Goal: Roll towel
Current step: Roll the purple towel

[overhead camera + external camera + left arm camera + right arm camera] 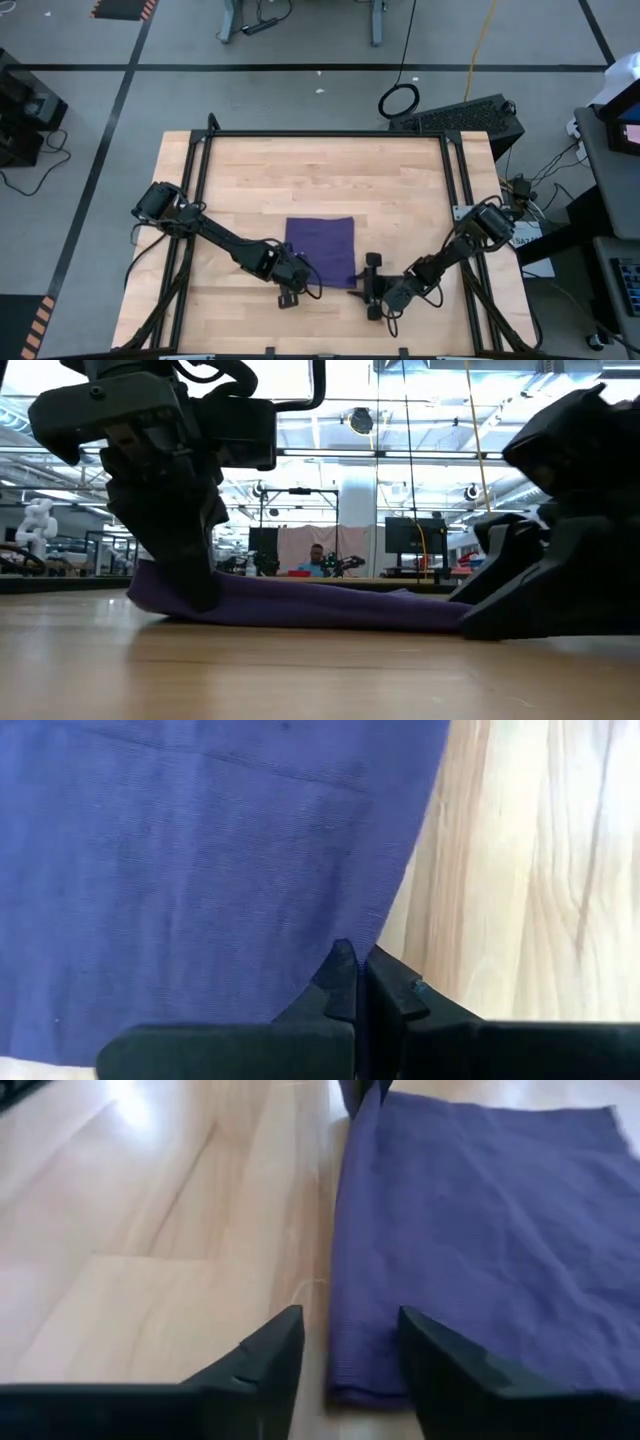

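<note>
We are seeing the towel point(320, 250) lying flat and unrolled near the table's point(250, 170) front edge; no roll is started. The left gripper point(355, 970) is pinching shut on the towel's near edge at one corner. The right gripper point(350, 1345) is straddling the other near corner, fingers apart, not yet gripping. All rolling is remaining.
</note>
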`<move>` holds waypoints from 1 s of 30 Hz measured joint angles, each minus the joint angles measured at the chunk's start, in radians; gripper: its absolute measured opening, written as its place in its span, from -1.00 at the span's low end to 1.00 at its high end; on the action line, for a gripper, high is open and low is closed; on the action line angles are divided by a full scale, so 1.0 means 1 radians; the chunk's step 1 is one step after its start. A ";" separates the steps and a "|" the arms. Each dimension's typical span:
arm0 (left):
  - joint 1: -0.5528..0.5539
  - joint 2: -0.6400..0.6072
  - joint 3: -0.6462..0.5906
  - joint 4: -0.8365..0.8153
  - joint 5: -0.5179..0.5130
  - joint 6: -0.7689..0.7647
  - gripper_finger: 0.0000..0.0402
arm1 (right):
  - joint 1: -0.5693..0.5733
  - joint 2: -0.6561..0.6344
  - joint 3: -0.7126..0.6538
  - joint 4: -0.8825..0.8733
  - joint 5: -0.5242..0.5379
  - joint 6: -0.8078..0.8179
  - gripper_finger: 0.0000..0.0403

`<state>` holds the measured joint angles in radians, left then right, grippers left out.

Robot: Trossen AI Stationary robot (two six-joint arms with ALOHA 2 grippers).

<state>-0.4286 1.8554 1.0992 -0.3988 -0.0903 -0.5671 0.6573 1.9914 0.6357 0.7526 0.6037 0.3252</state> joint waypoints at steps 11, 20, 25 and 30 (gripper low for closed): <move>-0.061 0.000 0.000 -0.016 -0.265 -0.069 -0.75 | -0.034 -0.004 0.002 -0.040 -0.065 0.237 -0.95; -0.184 0.000 0.000 -0.014 -0.443 -0.098 -0.06 | -0.039 -0.037 -0.002 -0.024 -0.124 0.321 -0.92; -0.252 0.000 0.000 0.082 -0.590 -0.013 0.07 | -0.064 -0.061 -0.003 -0.045 -0.158 0.387 -0.98; -0.268 0.053 0.003 0.359 -0.618 0.228 0.07 | -0.098 -0.065 -0.002 -0.027 -0.189 0.475 -0.96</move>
<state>-0.6967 1.9086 1.1019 -0.0394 -0.7082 -0.3392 0.5596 1.9266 0.6334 0.7258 0.4145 0.7999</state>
